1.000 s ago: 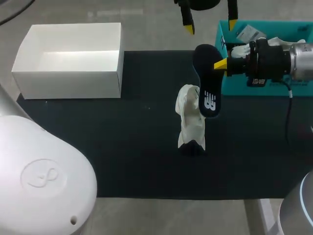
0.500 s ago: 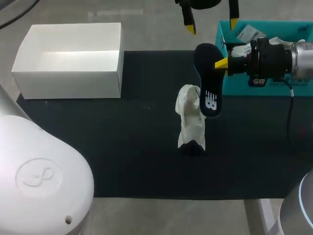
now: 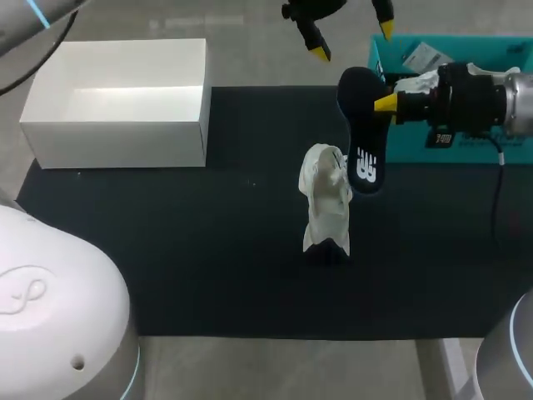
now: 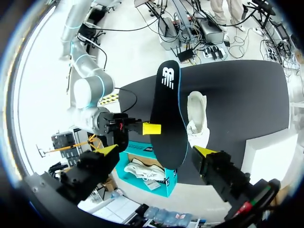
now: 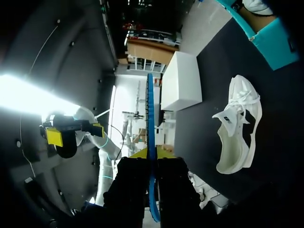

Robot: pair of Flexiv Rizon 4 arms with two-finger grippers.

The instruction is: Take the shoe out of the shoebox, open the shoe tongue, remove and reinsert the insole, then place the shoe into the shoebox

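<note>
A white shoe (image 3: 326, 200) lies on the black mat (image 3: 208, 250), its opening facing up. My right gripper (image 3: 388, 103) is shut on a dark navy insole (image 3: 360, 133), held flat in the air just right of and above the shoe. In the right wrist view the insole (image 5: 150, 123) stands edge-on between the gripper's (image 5: 151, 156) fingers, with the shoe (image 5: 237, 126) off to one side. My left gripper (image 3: 351, 40) hangs open high over the mat's far edge. The left wrist view looks down on the insole (image 4: 168, 118) and shoe (image 4: 197, 118) beyond its spread fingers (image 4: 109, 149).
The teal shoebox (image 3: 379, 62) sits at the far right behind my right arm, with another white shoe (image 4: 142, 170) and paper inside. A white box lid (image 3: 125, 100) stands open side up at the far left.
My right gripper has carried the insole slightly to the right and farther from the shoe. The left gripper has turned and shifted a little above the far edge. The shoe has not moved.
</note>
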